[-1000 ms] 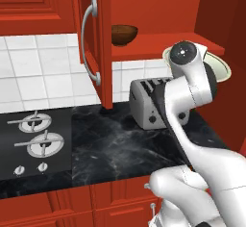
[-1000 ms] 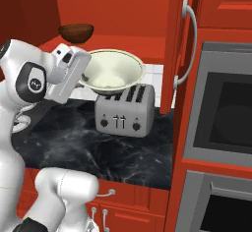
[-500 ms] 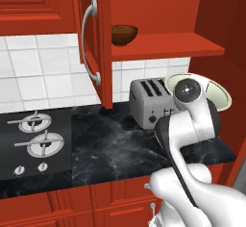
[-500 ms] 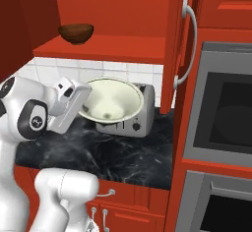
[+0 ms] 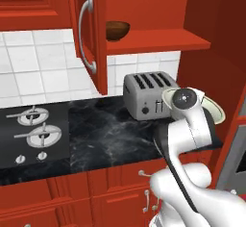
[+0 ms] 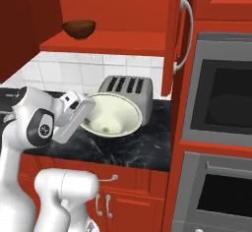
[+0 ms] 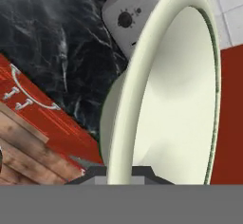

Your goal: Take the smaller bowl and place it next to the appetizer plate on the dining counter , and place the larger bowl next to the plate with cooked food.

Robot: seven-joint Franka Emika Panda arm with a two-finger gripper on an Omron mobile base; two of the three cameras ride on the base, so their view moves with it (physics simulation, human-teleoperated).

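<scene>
Above the black marble bench, beside the toaster: one larger bowl, cream-white, carried by its rim in the claw.

Claw: closed on the near rim of the larger bowl, as the hand view had the rim running up from between the finger tips. The fingers themselves were mostly hidden by the bowl wall.

Position: the bowl hung tilted, its mouth turned partly sideways and up, clear of the bench surface and just in front of the toaster face. It extended away from the claw, so nearly all its weight sat beyond the grip. From the left, its rim peeked out behind the arm's wrist joint.

Smaller bowl: dark brown, on the open cupboard shelf, untouched, well apart from the claw.

Risks, judged:
- A thin rim pinch on a wide, smooth bowl could let it pivot or slide out during a swing.
- The far rim sat near the toaster; a turn toward it could knock the bowl loose.
- The open cupboard door and oven front flanked the path, so a wide arc could clip either.
</scene>
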